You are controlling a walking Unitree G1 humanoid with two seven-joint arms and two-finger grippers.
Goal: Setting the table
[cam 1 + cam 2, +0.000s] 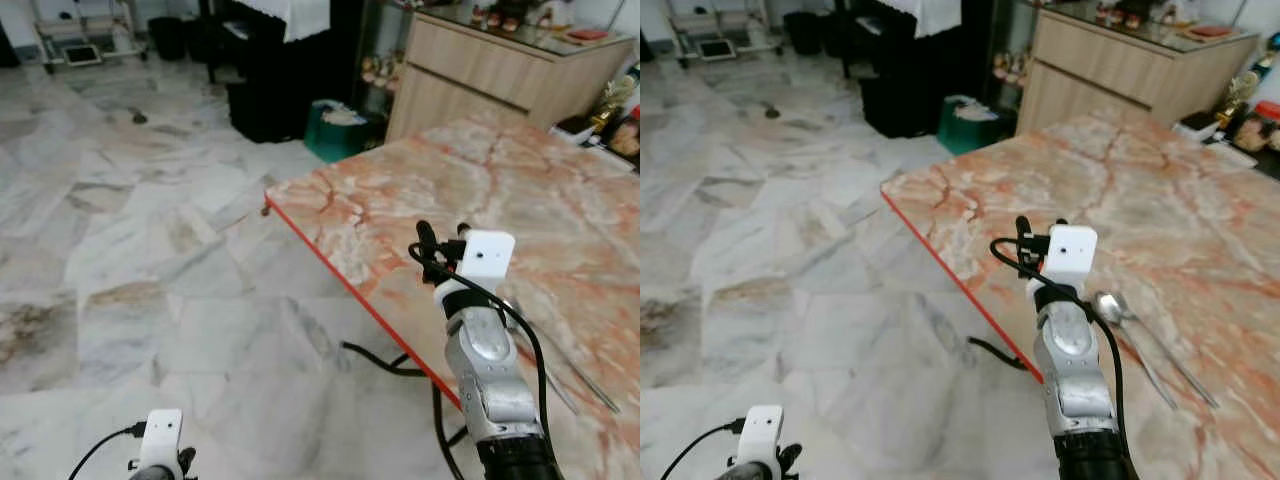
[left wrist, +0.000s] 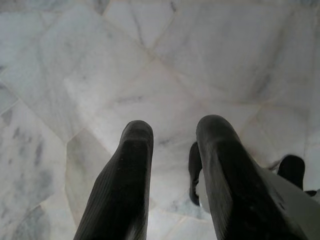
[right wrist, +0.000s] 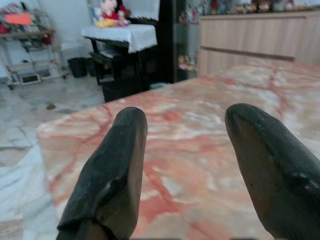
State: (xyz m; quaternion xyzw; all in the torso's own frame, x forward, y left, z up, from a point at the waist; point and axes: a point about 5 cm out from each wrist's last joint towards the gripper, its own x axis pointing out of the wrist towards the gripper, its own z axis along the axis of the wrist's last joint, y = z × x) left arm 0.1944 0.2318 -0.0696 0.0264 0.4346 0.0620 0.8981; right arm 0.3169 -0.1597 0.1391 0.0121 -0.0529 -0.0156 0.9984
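Spoon (image 1: 1110,304) and a second thin utensil lie on the marble table (image 1: 1200,200), lower right of frame, just beside the right gripper (image 3: 187,165), fingers wide, empty. Likely light, stiff, slippery, low-lying; take it mid-handle. Left gripper (image 2: 175,175) idle, fingers narrowly parted.

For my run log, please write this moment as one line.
task: setting table | right gripper: open, empty, above table | left gripper: open, idle over floor | spoon: lying on table beside right arm
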